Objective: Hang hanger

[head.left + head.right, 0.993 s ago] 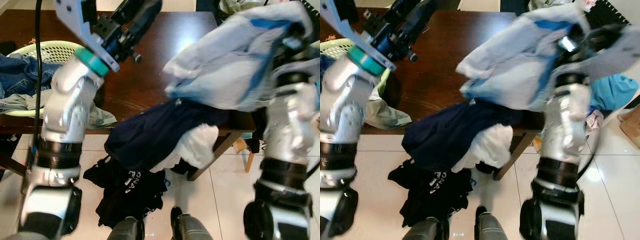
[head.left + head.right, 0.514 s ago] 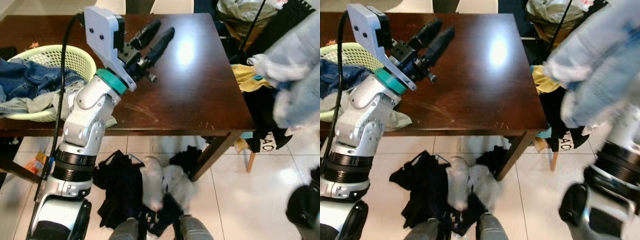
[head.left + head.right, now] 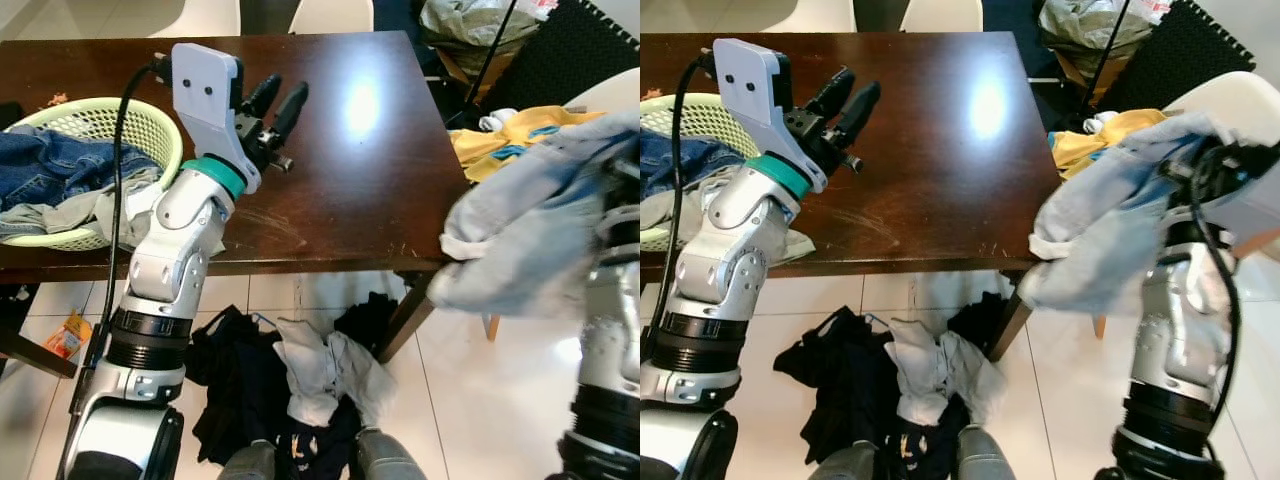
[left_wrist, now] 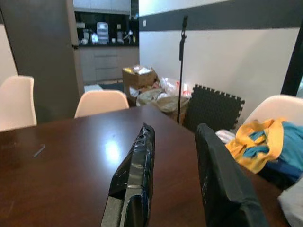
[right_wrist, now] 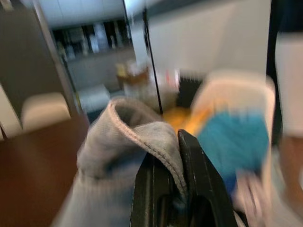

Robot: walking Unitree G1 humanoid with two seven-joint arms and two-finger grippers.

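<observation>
Left eye view: green laundry basket (image 3: pixel 100 110) of jeans sits at the counter's (image 3: pixel 340 180) left edge. Left hand (image 3: pixel 278 100), fingers spread and holding nothing, hovers over the bare middle, leaving room to reach. Dropped clothes (image 3: pixel 300 380) crowd the floor below the near edge. Right hand (image 5: pixel 175 156), beyond the right edge, pinches a pale grey garment (image 3: pixel 1110 230); no hanger can be made out.

Dark wood counter (image 3: pixel 340 150), glare patch near its right edge. Pale green basket (image 3: pixel 120 125) at its 9 o'clock edge, blue jeans (image 3: pixel 50 165) heaped inside. Black and white clothes (image 3: pixel 300 375) piled on the tiled floor (image 3: pixel 480 400) at 6 o'clock; yellow-and-blue garment (image 3: pixel 510 140) on a chair at 3 o'clock.
</observation>
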